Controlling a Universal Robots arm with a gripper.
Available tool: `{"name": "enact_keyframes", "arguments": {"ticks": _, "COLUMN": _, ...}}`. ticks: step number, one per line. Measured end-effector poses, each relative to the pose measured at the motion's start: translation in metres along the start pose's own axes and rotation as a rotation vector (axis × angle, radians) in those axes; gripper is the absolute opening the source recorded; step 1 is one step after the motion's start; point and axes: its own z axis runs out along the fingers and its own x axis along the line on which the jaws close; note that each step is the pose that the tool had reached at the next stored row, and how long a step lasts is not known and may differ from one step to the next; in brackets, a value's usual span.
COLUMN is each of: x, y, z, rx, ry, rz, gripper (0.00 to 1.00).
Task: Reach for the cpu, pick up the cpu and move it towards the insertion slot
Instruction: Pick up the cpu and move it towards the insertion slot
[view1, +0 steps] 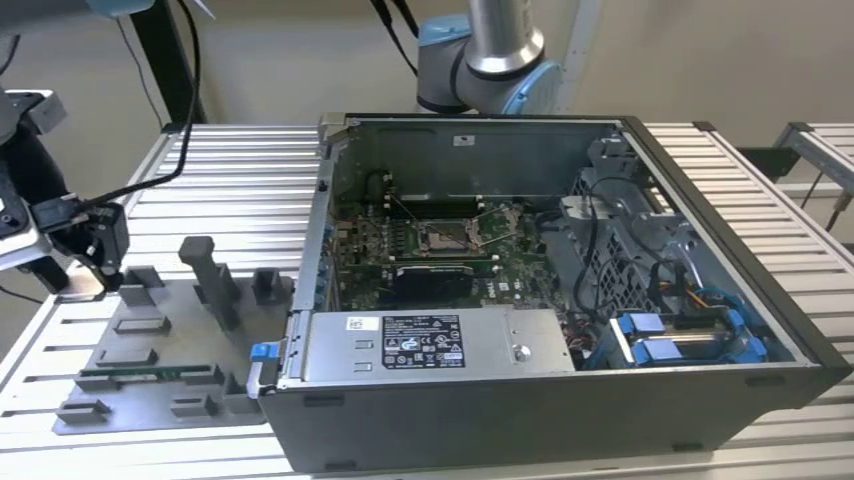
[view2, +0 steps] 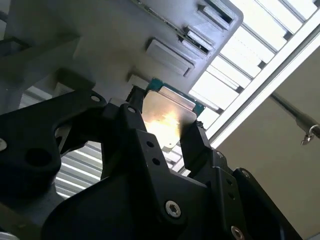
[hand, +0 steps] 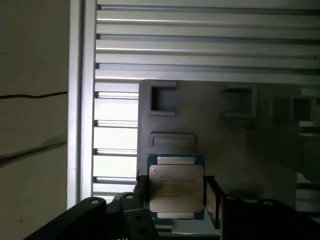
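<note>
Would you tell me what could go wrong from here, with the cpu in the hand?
The hand grips the cpu only by two opposite edges, so it may slip or tilt. The insertion slot sits deep inside the computer case, so the hand could clip its wall on the way.

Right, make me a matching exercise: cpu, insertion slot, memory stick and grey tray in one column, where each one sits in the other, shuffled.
Things:
1. cpu
2. insertion slot
3. memory stick
4. grey tray

Places:
A. on the slatted table, at the exterior view's left of the computer case
B. between the fingers of the gripper
C. in the green board inside the case
D. lying in the tray

Pairs: 1-B, 2-C, 3-D, 4-A.
</note>
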Motion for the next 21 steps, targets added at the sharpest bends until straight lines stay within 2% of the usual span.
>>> {"name": "enact_keyframes", "arguments": {"ticks": 3, "x": 0.0001, "y": 0.0003, "z": -0.0079, "rx": 0.0001, "ry": 0.0001, "rz": 0.000, "gripper": 0.00}}
{"name": "enact_keyframes", "arguments": {"ticks": 8, "x": 0.0001, "y": 0.0007, "z": -0.0158, "rx": 0.0001, "ry": 0.0001, "rz": 0.000, "gripper": 0.00}}
{"name": "enact_keyframes", "arguments": {"ticks": 21, "x": 0.0001, "y": 0.0012, "z": -0.0308, "rx": 0.0001, "ry": 0.0001, "rz": 0.000, "gripper": 0.00}}
